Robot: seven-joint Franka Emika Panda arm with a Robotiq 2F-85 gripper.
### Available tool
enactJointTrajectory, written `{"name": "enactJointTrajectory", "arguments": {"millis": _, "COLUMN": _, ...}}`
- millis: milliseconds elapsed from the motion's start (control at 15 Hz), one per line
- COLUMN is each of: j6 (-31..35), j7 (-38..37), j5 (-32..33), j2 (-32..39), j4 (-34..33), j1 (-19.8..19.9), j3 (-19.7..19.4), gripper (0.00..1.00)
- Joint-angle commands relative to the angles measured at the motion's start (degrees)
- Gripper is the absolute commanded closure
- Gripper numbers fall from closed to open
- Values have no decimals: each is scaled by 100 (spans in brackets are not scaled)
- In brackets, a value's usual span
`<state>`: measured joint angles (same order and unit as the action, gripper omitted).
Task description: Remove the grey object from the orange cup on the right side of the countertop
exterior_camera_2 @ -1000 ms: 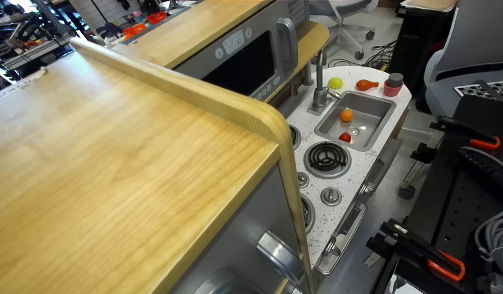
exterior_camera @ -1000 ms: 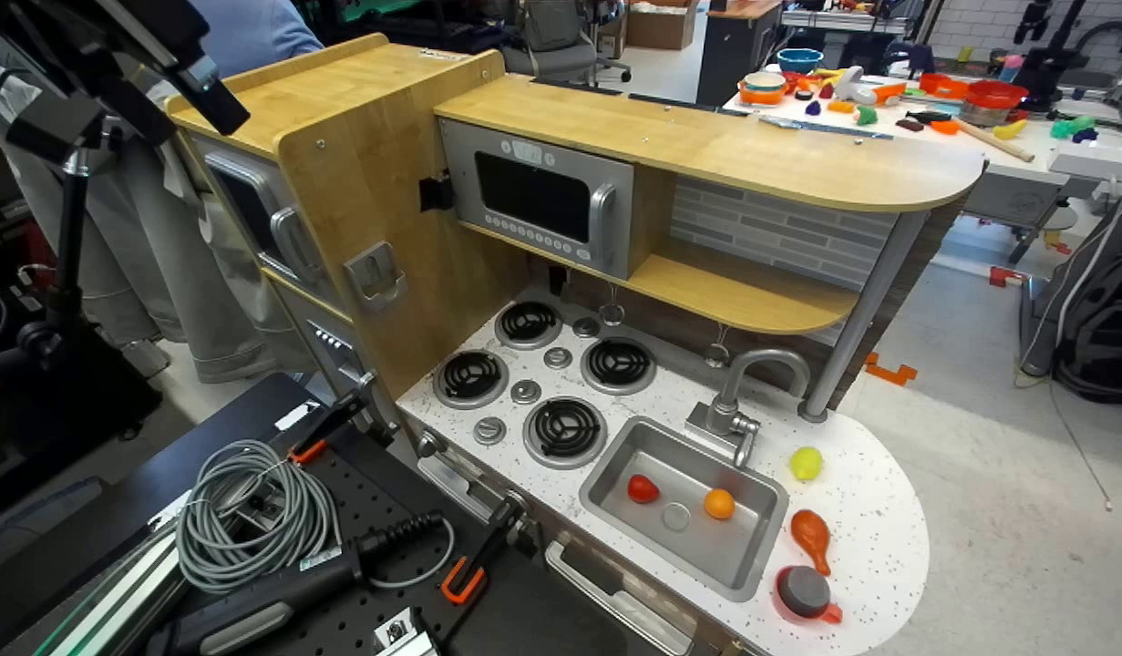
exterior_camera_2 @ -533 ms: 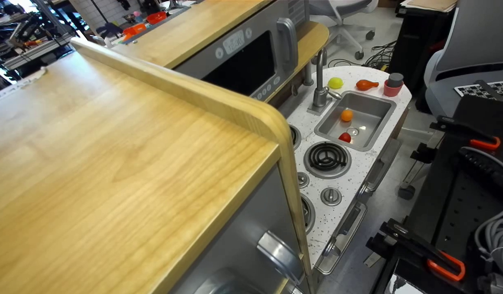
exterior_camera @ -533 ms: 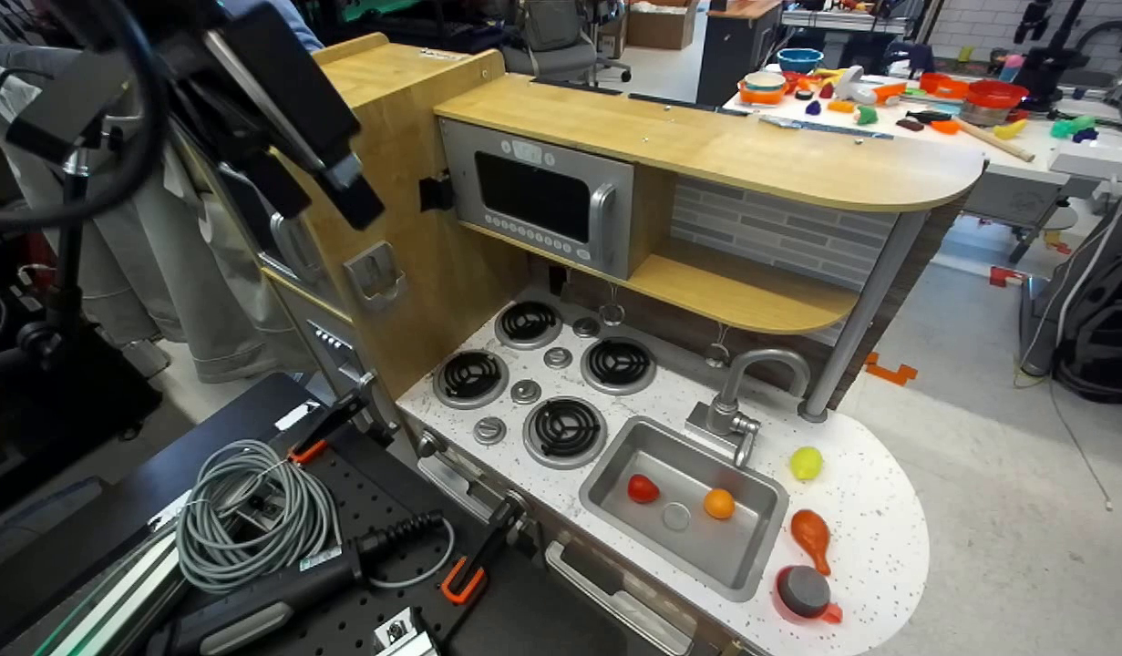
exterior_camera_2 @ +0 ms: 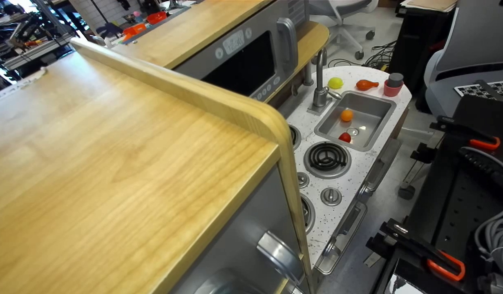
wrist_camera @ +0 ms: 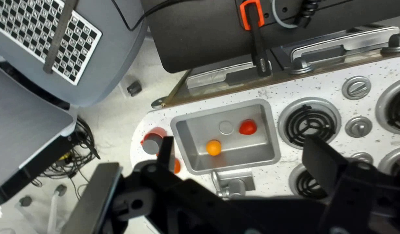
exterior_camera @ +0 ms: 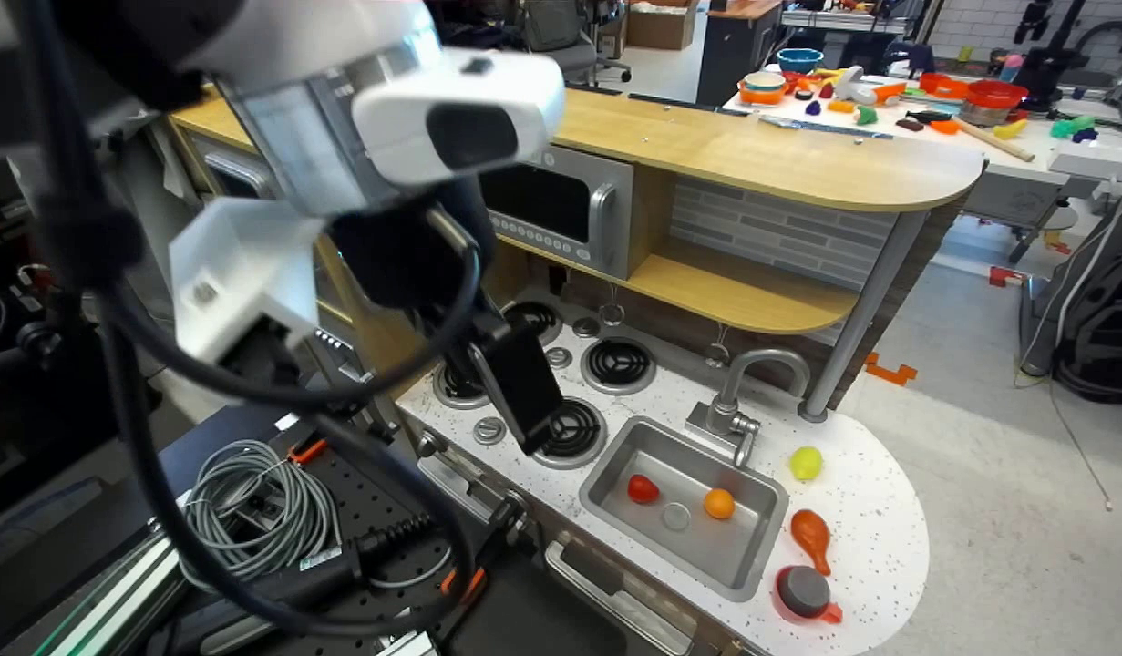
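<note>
The grey object (exterior_camera: 805, 590) sits in the mouth of the orange cup (exterior_camera: 802, 621), on the rounded end of the white countertop (exterior_camera: 875, 510). The grey object (exterior_camera_2: 395, 79) stands above the rim of the cup (exterior_camera_2: 391, 90) in an exterior view. In the wrist view the grey object (wrist_camera: 151, 145) and the cup (wrist_camera: 158, 131) lie at the left, partly behind a finger. My gripper (wrist_camera: 239, 144) is open and empty, high above the sink and burners. It also shows in an exterior view (exterior_camera: 515, 387), far from the cup.
A grey sink (exterior_camera: 606, 456) holds a red toy (exterior_camera: 643, 489) and an orange ball (exterior_camera: 719, 504). A tall faucet (exterior_camera: 770, 358) rises behind it. A brown-orange drumstick (exterior_camera: 809, 536) lies close beside the cup, with a small yellow ball (exterior_camera: 806, 463) farther back. A wooden shelf (exterior_camera: 752, 287) overhangs the rear.
The arm has come from the upper left of an exterior view down and right, and the gripper is now over the burners. The grey object, the cup and the other toys have not moved.
</note>
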<state>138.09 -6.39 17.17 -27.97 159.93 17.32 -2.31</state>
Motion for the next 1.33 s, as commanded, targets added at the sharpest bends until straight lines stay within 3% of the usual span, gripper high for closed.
{"name": "enactJointTrajectory", "arguments": {"millis": 0, "j6": 776, "j7": -823, "j5": 287, "j2": 1067, "j4": -82, "j1": 546, "j3": -198, "gripper": 0}}
{"name": "enactJointTrajectory", "arguments": {"millis": 267, "j6": 1708, "j7": -1926, "j5": 598, "j2": 2247, "j4": -353, "j1": 1031, "j3": -430, "gripper": 0}}
{"name": "enactJointTrajectory", "arguments": {"millis": 467, "j6": 2146, "j7": -3074, "j5": 1094, "j2": 3047, "j4": -703, "j1": 1113, "j3": -711, "gripper": 0}}
{"name": "enactJointTrajectory", "arguments": {"millis": 667, "j6": 2421, "j7": -4213, "j5": 1381, "j2": 3908, "j4": -1221, "j1": 727, "j3": -1308, "gripper": 0}}
{"name": "enactJointTrajectory", "arguments": {"millis": 867, "j6": 2591, "j7": -5185, "j5": 1200, "j2": 4668, "j4": -1686, "j1": 51, "j3": -1979, "gripper": 0}}
{"name": "enactJointTrajectory", "arguments": {"millis": 1067, "j6": 2512, "j7": -6016, "j5": 646, "j2": 5326, "j4": -2113, "j1": -665, "j3": -2408, "gripper": 0}}
{"name": "enactJointTrajectory", "arguments": {"millis": 1267, "j6": 2495, "j7": -6550, "j5": -343, "j2": 6064, "j4": -2634, "j1": -1025, "j3": -2395, "gripper": 0}}
